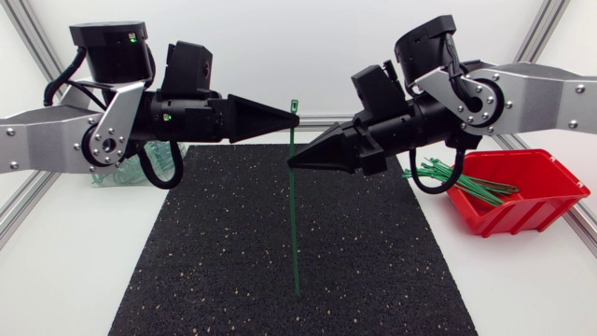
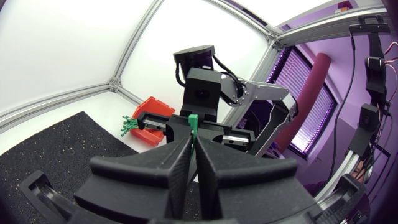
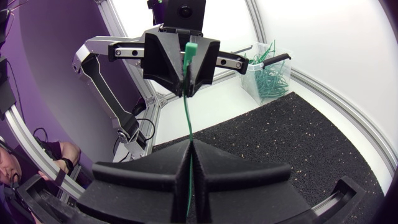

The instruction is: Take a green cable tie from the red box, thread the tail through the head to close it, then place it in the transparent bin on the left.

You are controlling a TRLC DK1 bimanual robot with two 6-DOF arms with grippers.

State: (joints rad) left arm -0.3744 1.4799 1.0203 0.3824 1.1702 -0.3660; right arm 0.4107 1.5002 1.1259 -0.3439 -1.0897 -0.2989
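The left end effector [image 1: 295,119] is clenched on the green cable tie [image 1: 295,224] just under its head [image 1: 294,105]; the right end effector [image 1: 291,165] grasps it lower, above the black mat [image 1: 187,261]. I think the long free tail [image 1: 297,280] could twist and miss the head.

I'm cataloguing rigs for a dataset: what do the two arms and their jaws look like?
The left arm and right arm both have silver-grey links dotted with screw heads, and black joint housings. A black cable loops under each wrist. The jaws are matte black wedges tapering to a point. A small green light glows on the left arm's top housing.
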